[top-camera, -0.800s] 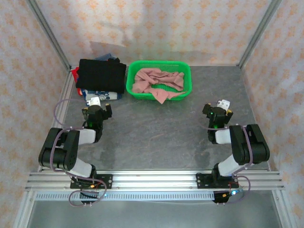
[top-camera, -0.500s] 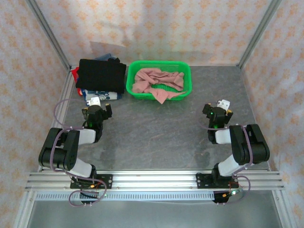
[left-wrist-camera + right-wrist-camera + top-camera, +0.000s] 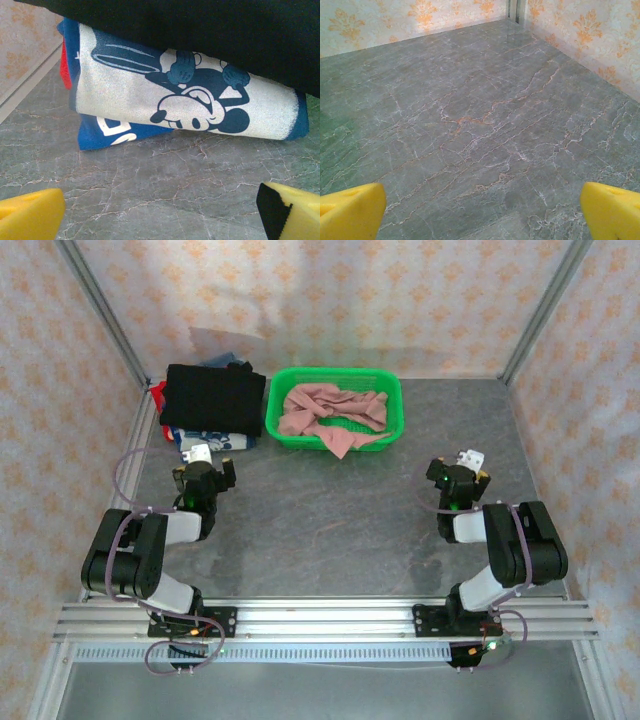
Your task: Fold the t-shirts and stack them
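Pink shirt [image 3: 335, 412] crumpled in green basket [image 3: 271, 410], folded stack [image 3: 212, 398] back-left on surface [image 3: 330, 525]. Left fingers [image 3: 30, 217], right fingers [image 3: 612, 210] spread wide, empty. Risk: grab catches basket too, drags it along.

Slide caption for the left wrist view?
Open left gripper faces a folded black shirt atop a blue-and-white cartoon-print shirt, red shirt edge at left, on the grey table.
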Motion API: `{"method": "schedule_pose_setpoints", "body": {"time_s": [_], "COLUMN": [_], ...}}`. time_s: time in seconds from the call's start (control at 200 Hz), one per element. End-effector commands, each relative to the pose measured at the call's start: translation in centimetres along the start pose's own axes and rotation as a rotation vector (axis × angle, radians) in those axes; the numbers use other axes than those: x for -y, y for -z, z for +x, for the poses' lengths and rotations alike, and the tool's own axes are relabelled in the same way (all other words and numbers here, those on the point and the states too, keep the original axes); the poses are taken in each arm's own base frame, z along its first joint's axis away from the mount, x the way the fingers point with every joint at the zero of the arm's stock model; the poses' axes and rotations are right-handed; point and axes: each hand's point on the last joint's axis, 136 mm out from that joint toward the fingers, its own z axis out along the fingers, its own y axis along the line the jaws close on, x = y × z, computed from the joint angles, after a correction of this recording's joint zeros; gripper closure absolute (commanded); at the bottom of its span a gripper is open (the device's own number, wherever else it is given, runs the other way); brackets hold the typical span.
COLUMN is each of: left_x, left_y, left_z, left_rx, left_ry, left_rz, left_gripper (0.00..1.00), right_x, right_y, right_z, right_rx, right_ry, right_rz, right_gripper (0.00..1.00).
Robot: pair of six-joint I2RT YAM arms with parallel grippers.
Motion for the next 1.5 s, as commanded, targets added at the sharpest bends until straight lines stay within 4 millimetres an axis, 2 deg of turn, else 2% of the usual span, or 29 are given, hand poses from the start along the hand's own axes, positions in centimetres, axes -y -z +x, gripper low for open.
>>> {"method": "schedule_pose_setpoints", "body": {"time_s": [0.0,0.06,0.145,0.29,0.395,0.465,0.555,0.625,0.766,0.836,0.906,1.041,1.151,1.246,1.341,1.496], "left_x": [-0.1,0.1,-0.3,-0.5,-0.7,-0.6,-0.5,0.7,3.3,5.0,7.2,11.3,13.5,14.8,15.8,17.6], "left_y": [0.0,0.3,1.5,5.9,9.2,11.3,13.7,15.1,16.7,16.7,16.2,14.0,11.5,9.4,7.7,6.9], "left_z": [-1.4,-2.0,-4.4,-9.6,-11.9,-13.2,-14.4,-15.1,-16.1,-16.3,-16.0,-14.6,-13.4,-13.0,-12.8,-13.7], "left_rx": [0.037,0.044,0.008,0.064,0.011,-0.045,-0.138,-0.216,-0.342,-0.391,-0.447,-0.571,-0.640,-0.672,-0.694,-0.685], "left_ry": [-0.009,-0.013,-0.019,0.061,0.159,0.229,0.296,0.328,0.316,0.303,0.307,0.322,0.319,0.343,0.359,0.393], "left_rz": [-0.018,-0.003,-0.021,0.029,0.060,0.082,0.095,0.157,0.244,0.285,0.349,0.425,0.438,0.418,0.415,0.444], "left_gripper": [0.00,0.00,0.00,0.00,0.00,0.00,0.00,0.00,0.00,0.00,0.00,0.00,0.02,0.04,0.08,0.09], "right_x": [-0.3,-0.2,0.7,0.7,1.0,-0.4,-3.9,-6.7,-11.9,-15.1,-18.3,-23.3,-26.8,-28.5,-29.8,-30.6], "right_y": [-0.1,0.4,2.3,5.5,8.1,9.7,11.6,12.8,13.6,13.8,13.7,13.0,11.9,10.6,8.9,6.7], "right_z": [-1.2,-1.7,-4.1,-6.5,-8.0,-8.9,-10.5,-11.9,-14.0,-14.8,-14.6,-12.7,-10.8,-8.7,-7.5,-5.6], "right_rx": [0.035,0.025,0.050,-0.051,-0.144,-0.202,-0.272,-0.355,-0.533,-0.605,-0.685,-0.801,-0.868,-0.909,-0.920,-0.941], "right_ry": [-0.025,-0.020,-0.026,-0.068,-0.168,-0.219,-0.264,-0.283,-0.251,-0.215,-0.141,0.045,0.138,0.245,0.310,0.368], "right_rz": [-0.009,-0.009,0.063,0.031,0.030,-0.060,-0.257,-0.391,-0.544,-0.620,-0.676,-0.697,-0.710,-0.674,-0.643,-0.611], "right_gripper": [0.01,0.01,0.01,0.01,0.01,0.01,0.01,0.01,0.01,0.01,0.01,0.01,0.00,0.03,0.04,0.07]}}
